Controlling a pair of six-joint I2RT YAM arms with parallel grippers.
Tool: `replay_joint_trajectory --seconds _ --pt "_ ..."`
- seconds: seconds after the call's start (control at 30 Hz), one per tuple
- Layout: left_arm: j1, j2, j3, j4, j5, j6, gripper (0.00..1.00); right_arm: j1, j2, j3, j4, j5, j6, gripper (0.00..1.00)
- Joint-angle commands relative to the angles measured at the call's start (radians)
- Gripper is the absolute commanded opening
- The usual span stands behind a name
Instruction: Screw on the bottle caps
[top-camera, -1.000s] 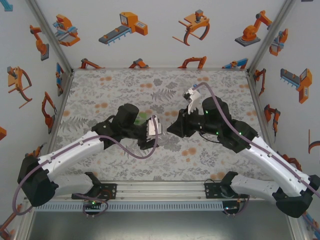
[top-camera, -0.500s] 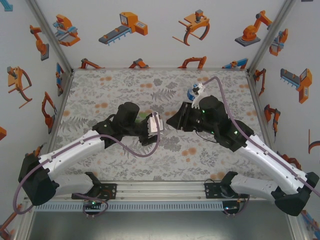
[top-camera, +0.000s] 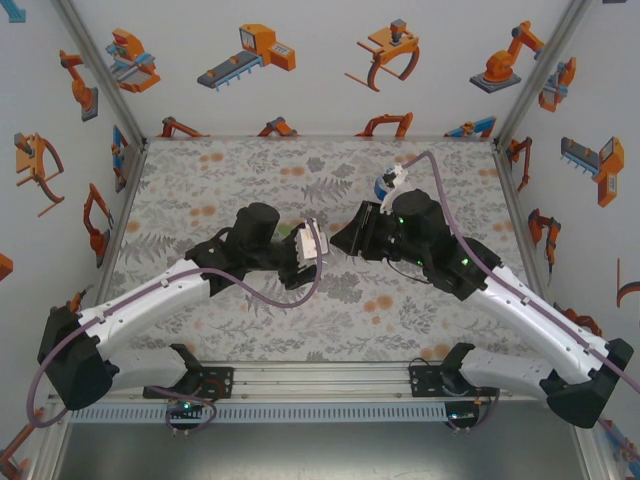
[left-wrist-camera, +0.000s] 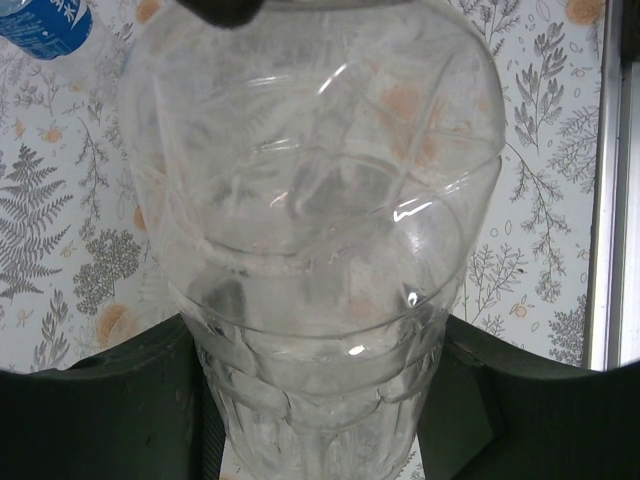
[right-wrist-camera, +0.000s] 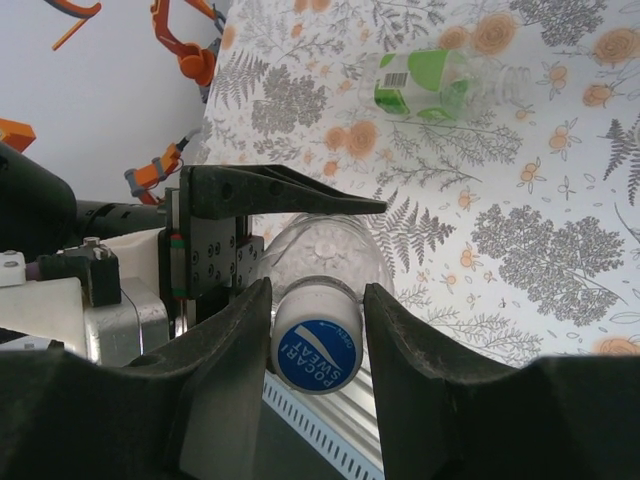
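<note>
- the unlabelled bottle is held up off the flowered bench, about mid-bench between the two arms. the left pincer is pinching its body, with a dark finger on each side.
- its cap, white-sided with a blue printed top, sits at the bottle's neck and faces the right wrist camera. the right pincer has a finger close along each side of it. i cannot tell whether they press the cap or just flank it.
- from above, the two wrists and their cables cover the held bottle and the cap almost wholly.
- the green-labelled bottle lies on its side on the bench, well apart from the held one. from above, a sliver of green peeks out behind the left arm. its neck is too blurred to tell if it is capped.
- the blue-labelled bottle sits just behind the right wrist, mostly hidden by it. the left wrist view cuts it off at the top left corner.
- a metal rail edges the bench, and the white walls carry orange robot stickers.
</note>
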Motion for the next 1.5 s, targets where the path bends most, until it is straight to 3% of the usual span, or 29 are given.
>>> replay_joint_trajectory --seconds 0.0,0.13,0.3,0.4,0.43,0.53,0.63,1.2,1.47 --pt "-0.004 0.005 0.044 0.071 -0.015 -0.067 0.02 0.0 0.009 -0.001 0.015 0.032 0.01 0.38" --pt "-0.005 0.01 0.039 0.104 -0.003 -0.11 0.1 0.0 0.017 0.0 0.034 0.07 0.003 0.24" --pt "-0.004 0.004 0.029 0.122 -0.015 -0.136 0.47 -0.001 0.045 0.029 0.046 0.079 -0.055 0.12" --pt "-0.003 -0.016 0.016 0.126 -0.048 -0.136 0.66 -0.014 0.071 0.053 0.042 0.076 -0.097 0.1" --pt "-0.002 -0.025 0.012 0.126 -0.061 -0.136 0.78 -0.02 0.08 0.06 0.039 0.074 -0.11 0.1" --pt "0.008 -0.052 -0.001 0.115 -0.088 -0.135 0.95 -0.05 0.118 0.087 0.026 0.067 -0.163 0.09" --pt "0.022 -0.085 -0.015 0.098 -0.11 -0.141 1.0 -0.09 0.171 0.13 -0.006 0.061 -0.232 0.08" --pt "0.168 -0.352 -0.098 -0.028 -0.178 -0.279 0.97 -0.303 0.627 0.464 -0.046 0.044 -0.573 0.07" --pt "0.187 -0.317 -0.02 -0.186 -0.177 -0.424 0.97 -0.336 0.848 0.65 -0.024 0.072 -0.644 0.06"
